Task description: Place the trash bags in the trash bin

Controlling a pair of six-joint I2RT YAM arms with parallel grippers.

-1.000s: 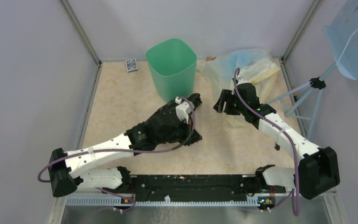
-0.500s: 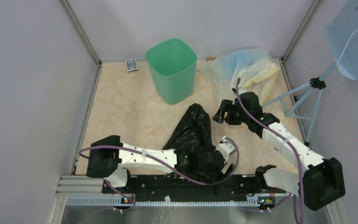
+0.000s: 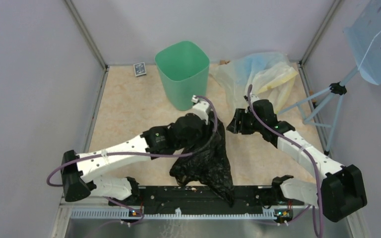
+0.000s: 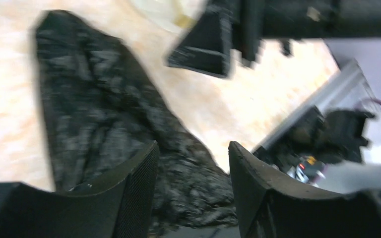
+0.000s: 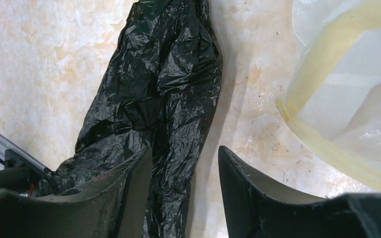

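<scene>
Looking down from above: the black trash bag (image 3: 206, 161) is out on the desk (image 3: 129, 114), not in the bin. It lies crumpled in one long strip. Just beyond its narrow far tip stands the mint-green trash bin (image 3: 182, 74), upright and open-mouthed. The bag's wide near end laps onto the black rail (image 3: 168, 193).

The left end effector (image 3: 210, 124) sits right at the bag's far tip. The right end effector (image 3: 234, 121) is just off the bag's right side at that same end, so the two are close together. Further right of the bag lies a pale see-through plastic heap (image 3: 258, 74). A small blue card box (image 3: 139, 68) sits past the bag's far end, off to the left. A light-blue perforated panel (image 3: 377, 39) hangs well away to the bag's right.

Left wrist now: the picture is smeared, but the fingers (image 4: 134, 193) plainly stand apart with nothing nipped between them. The bag lies on the desk below and beyond them, running away to the upper left. The other arm's end effector hangs over bare desk on the bag's right.

Right wrist, and this one is sharp: the fingers (image 5: 250, 198) are spread here too, gripping nothing. The bag, glossy and creased, lies flat under the gap and runs up to the top edge. I cannot tell whether the left finger touches it. The pale heap lies to the bag's right, with a strip of bare desk between them.
</scene>
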